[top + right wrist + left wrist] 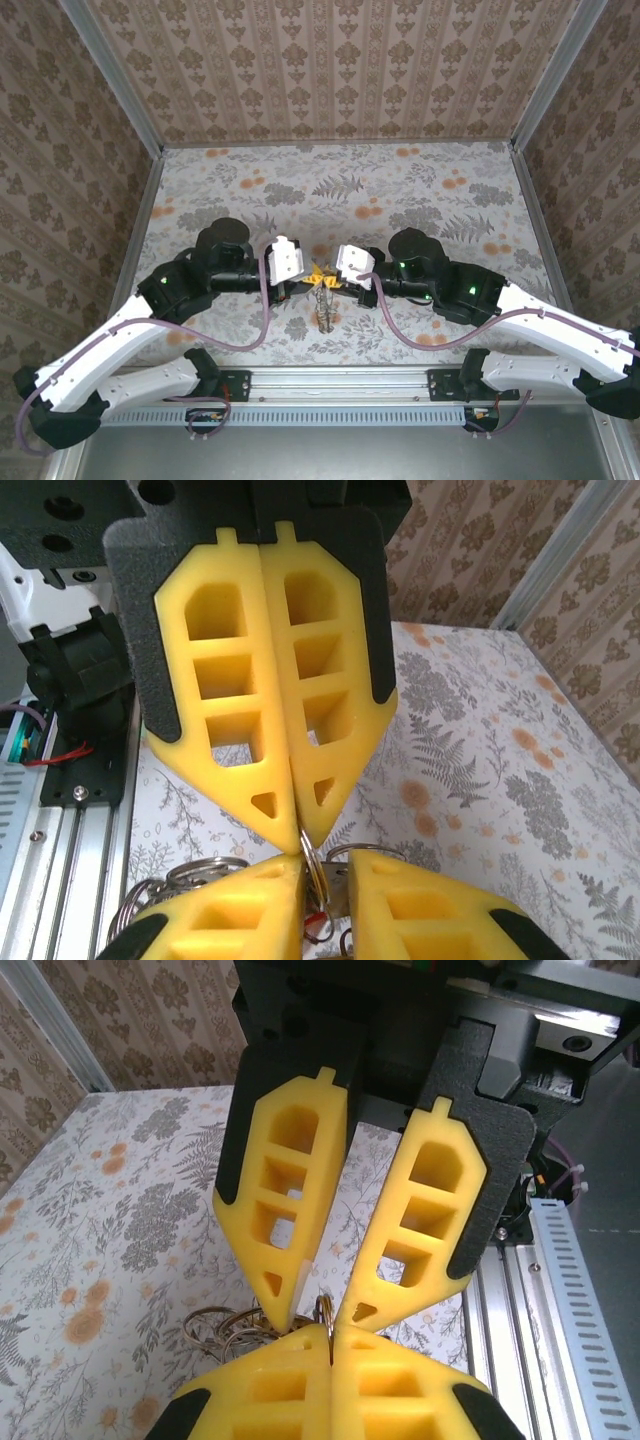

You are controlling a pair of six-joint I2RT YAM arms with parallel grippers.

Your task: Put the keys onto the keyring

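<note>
- Meeting tip to tip over the tabletop (400, 190), about over its middle: left gripper (330, 1332) and right gripper (325, 860), nose to nose.
- Clenched tight w/ left gripper on the keyring (325, 1312), pinching the thin metal loop edge-on at the very fingertips.
- Parted on the right gripper's side, w/ keyring betw. its fingers; can't tell whether pressing on metal or released.
- Of the keys (316, 920), just a red speck low in that gap, prob. the red head; others not made out.
- Trailing off beside the fingertips: bunch of wire loops (215, 1325); hanging free.
- Dangling under both grippers in top view: the keyring's bunch of metal loops.
- Judged step: working a key onto the ring, approx. mid-task, nothing confirmed threaded yet.
- To do it well: hold left grip fixed as anchor; find the coil's split end; feed the key's hole along the wire, not across it; use small, slow wrist turns; avoid hard pulls, else risk of ring slipping from the tips; watch the wire loops for snags.
</note>
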